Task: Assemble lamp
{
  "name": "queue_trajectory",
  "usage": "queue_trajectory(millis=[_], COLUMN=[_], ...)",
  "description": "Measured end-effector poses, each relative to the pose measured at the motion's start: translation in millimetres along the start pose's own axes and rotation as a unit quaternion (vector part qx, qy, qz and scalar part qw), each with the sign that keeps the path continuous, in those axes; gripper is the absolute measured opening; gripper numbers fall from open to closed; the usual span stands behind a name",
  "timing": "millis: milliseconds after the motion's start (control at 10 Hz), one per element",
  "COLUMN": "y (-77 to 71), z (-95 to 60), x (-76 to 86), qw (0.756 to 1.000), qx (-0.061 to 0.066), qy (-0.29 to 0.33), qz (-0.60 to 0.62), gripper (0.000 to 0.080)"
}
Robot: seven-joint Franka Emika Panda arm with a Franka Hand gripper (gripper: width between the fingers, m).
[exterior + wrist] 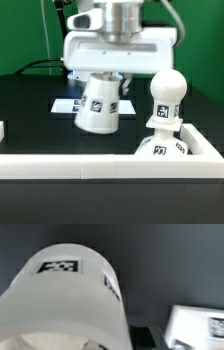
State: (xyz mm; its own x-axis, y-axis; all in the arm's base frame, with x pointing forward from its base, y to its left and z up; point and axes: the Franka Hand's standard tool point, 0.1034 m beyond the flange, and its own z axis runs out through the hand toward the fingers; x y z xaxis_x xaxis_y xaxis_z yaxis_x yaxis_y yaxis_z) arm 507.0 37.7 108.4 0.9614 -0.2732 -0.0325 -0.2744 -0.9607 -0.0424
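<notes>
Shade held aloft beside the bulb

The gripper [100,80] pinches the shade [99,105], its long axis tilted, wide end toward 7 o'clock; the bulb [166,97] stands upright at 3 o'clock.

Probably a robotics lab: green backdrop [25,30], black table [30,110], tagged marker board [68,104].

Shade [99,104] white, black-and-white square tags on its side; in wrist view shade [65,303] white with one checkered tag up top, another dark tag at its edge. Bulb [167,96] white, tags on its neck. Base [166,148] white, tagged. Surface [30,105] black. Marker board [66,104] white, black tags. Tool [104,77] body white, metallic grey above. Backdrop [20,30] green.
</notes>
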Motion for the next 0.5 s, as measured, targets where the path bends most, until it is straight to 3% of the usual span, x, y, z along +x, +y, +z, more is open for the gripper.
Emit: queue_trajectory(millis=[200,300,500], y=[-19.0,-19.7,-19.2], z=[-36.8,-48.0,-42.2], x=[8.3,14.8,13.5], qw=[1.0,1.0,1.0], qx=[0.011,0.014,0.012], qy=[-0.014,-0.012,-0.012], qz=[0.005,0.006,0.005], gripper=[0.0044,0.0044,0.0044])
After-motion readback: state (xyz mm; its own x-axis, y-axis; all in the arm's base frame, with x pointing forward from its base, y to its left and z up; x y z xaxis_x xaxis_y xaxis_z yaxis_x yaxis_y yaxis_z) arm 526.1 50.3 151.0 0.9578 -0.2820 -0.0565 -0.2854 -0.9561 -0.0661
